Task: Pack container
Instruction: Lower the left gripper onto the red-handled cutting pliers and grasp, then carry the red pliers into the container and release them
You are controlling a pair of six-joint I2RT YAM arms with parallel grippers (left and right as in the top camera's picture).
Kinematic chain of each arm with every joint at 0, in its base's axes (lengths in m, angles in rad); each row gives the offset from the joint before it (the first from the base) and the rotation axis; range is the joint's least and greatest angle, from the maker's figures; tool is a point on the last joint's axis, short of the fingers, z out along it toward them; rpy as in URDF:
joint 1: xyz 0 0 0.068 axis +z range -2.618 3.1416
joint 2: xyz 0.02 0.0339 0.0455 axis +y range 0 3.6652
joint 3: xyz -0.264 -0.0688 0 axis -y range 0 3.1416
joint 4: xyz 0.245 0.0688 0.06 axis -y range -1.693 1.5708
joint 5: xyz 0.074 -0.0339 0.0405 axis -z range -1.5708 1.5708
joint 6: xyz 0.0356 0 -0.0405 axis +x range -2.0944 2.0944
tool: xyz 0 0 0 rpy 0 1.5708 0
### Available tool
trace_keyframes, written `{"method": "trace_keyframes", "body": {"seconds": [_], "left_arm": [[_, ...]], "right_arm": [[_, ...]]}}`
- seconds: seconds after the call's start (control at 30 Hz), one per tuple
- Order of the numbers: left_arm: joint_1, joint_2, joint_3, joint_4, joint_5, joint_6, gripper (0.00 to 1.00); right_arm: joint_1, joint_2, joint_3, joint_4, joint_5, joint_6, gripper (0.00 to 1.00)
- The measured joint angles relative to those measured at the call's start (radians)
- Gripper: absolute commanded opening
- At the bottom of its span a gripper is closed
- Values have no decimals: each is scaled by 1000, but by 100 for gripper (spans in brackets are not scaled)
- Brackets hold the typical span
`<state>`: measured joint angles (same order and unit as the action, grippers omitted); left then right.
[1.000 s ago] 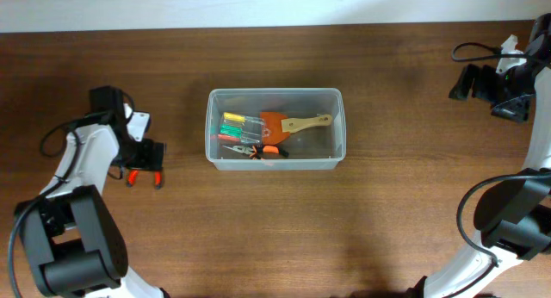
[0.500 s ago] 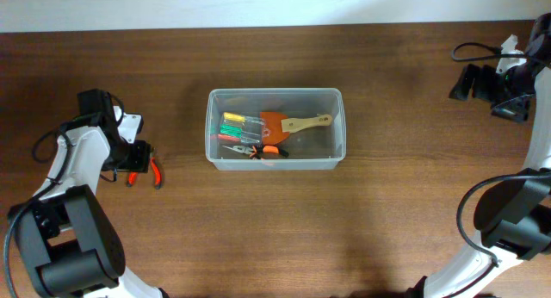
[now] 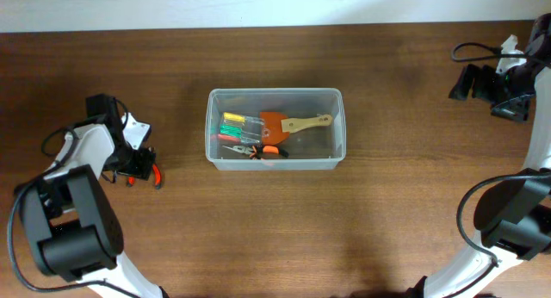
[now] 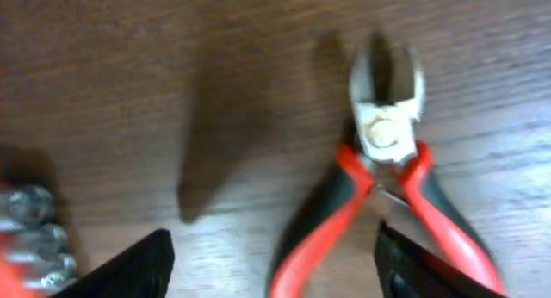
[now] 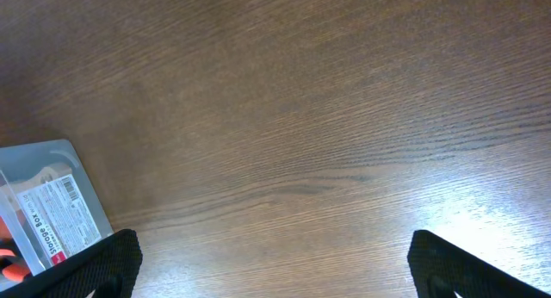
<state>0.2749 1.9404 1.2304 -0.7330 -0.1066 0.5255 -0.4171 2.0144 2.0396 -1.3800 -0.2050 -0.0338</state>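
The container (image 3: 275, 92) is a clear plastic bin at the table's middle. It holds a case of screwdrivers (image 3: 238, 123), an orange scraper with a wooden handle (image 3: 293, 123) and orange-handled pliers (image 3: 258, 150). My left gripper (image 3: 138, 160) is open, low over red-and-black-handled cutters (image 3: 156, 174) lying on the table left of the bin. In the left wrist view the cutters (image 4: 387, 160) lie with one handle between my open fingers (image 4: 275, 276). My right gripper (image 3: 482, 83) is open and empty at the far right, as the right wrist view (image 5: 275, 272) also shows.
Part of the clear bin, with a barcode label (image 5: 43, 195), shows at the left edge of the right wrist view. The table's far edge (image 3: 275, 27) meets a white wall. Black cables (image 3: 473, 50) trail near the right arm.
My left wrist has shifted slightly and settled over the cutters, which stay in place. The right arm and the bin have not moved.
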Motion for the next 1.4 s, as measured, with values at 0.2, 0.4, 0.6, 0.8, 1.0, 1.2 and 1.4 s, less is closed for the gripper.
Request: {"method": "trace_keyframes", "body": {"seconds": [0.2,0.4,0.6,0.8,1.0,1.2,1.4], "left_arm": [[1,8,6,19,2,56,64],[0,16,10,28,28,101,40],[1,18,12,4,40,104,44],[1,18,13,-36,78,104,45],[1,18,13,-48,94,104,45],[1,18,13,-41,100,107,33],[0,20,13,-41,113,111,16]], "right_arm": [[0,0,0,0,0,0,99],[0,0,0,0,0,0,99],[0,0,0,-1,0,0,99],[0,0,0,-1,0,0,99],[0,0,0,0,0,0,99],[0,0,0,-1,0,0,99],[0,0,0,0,0,0,99]]}}
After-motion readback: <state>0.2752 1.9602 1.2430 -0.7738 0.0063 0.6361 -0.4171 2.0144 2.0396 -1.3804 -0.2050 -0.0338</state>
